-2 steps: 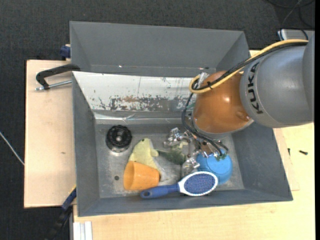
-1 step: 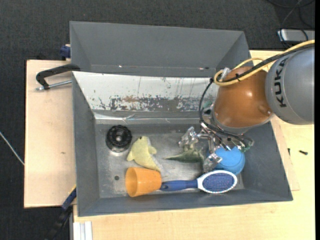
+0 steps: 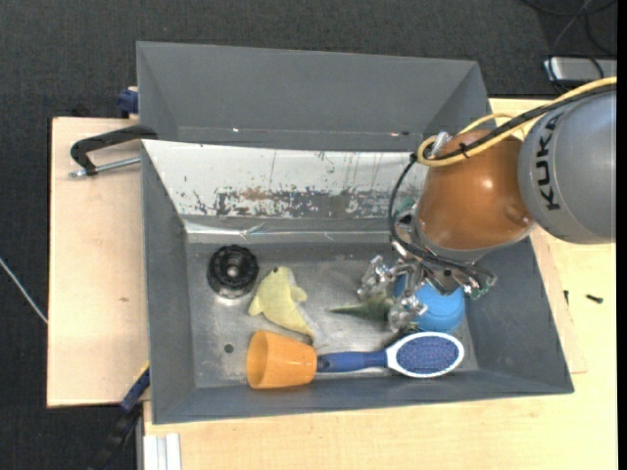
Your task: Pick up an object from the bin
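Cup (image 3: 279,360) left of brush (image 3: 423,354), knob (image 3: 233,267) behind

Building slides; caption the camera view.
KUKA arm down in grey bin by blue cup; brush, orange cup, yellow toy lie near.

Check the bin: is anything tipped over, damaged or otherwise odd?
The orange cup lies on its side at the front of the bin, against the blue-handled brush. The back wall shows scratched, worn patches. Nothing looks spilled.
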`<action>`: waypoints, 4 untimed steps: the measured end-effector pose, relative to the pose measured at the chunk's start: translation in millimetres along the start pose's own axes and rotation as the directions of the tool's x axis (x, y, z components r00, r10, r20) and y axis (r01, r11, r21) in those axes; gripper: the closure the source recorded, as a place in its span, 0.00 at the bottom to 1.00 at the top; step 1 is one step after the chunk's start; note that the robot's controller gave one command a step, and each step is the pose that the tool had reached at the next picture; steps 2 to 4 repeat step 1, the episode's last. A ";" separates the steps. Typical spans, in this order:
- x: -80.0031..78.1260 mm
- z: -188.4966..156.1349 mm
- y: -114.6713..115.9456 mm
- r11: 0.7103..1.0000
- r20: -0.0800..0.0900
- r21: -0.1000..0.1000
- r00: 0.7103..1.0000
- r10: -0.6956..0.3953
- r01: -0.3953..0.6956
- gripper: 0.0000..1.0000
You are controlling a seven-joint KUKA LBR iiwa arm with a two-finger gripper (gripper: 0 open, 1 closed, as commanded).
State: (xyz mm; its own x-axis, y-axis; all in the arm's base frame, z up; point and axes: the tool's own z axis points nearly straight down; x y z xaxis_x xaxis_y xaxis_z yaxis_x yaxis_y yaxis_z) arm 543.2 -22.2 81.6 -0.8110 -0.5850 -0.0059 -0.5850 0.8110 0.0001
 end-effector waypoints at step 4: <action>-13.4 -130.2 10.1 0.998 0.007 0.008 0.998 -0.065 0.065 1.00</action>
